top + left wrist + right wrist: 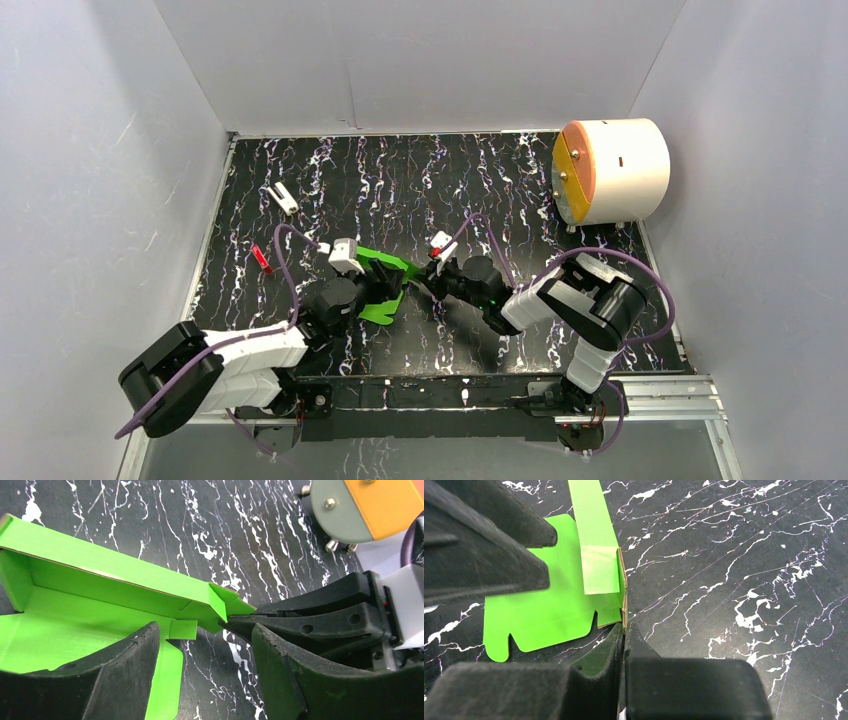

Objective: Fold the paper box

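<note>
Paper box (100,605): bright green thin card, partly folded; one long wall upright, notched tabs lying flat; mid-table, between both grippers.
Left gripper (205,632): black, rough-edged fingers apart, straddling a small square tab.
Right gripper (624,632): fingers together, pinching the card's right corner flap.
Table (500,190): black, white-veined marble pattern.

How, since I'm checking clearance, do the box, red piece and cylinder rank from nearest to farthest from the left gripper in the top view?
1. box: right at the left gripper, under its fingertips, mid-table.
2. red piece: off to the left, near the table's left edge.
3. cylinder: far back right corner.
</note>
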`<state>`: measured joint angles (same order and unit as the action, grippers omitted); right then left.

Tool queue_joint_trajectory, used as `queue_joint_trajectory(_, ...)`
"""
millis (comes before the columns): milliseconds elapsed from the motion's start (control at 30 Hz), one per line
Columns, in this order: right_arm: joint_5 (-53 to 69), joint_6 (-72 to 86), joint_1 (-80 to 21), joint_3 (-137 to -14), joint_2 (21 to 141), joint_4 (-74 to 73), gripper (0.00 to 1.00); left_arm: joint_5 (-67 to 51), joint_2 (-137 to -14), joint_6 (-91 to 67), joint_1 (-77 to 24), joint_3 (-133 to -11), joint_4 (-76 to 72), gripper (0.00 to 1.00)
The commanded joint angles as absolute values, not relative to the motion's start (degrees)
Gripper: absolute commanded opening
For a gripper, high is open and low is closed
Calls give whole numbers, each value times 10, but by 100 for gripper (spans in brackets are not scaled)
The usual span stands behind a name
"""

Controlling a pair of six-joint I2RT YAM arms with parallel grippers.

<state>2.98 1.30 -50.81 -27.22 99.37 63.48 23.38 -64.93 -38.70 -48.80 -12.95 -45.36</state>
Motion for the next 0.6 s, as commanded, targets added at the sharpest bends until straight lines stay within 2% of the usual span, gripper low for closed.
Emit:
queue_joint_trajectory(0,26,8,-511,-278,983,660,0,202,-676,-369,-484,-146,-457,66)
queue_joint_trajectory(367,30,9,-511,-279,992,669,0,160,-764,-217,-489,-152,-500,67)
queue_joint_trajectory(567,32,12,-511,-277,993,675,0,213,-830,-156,-510,-163,-528,67)
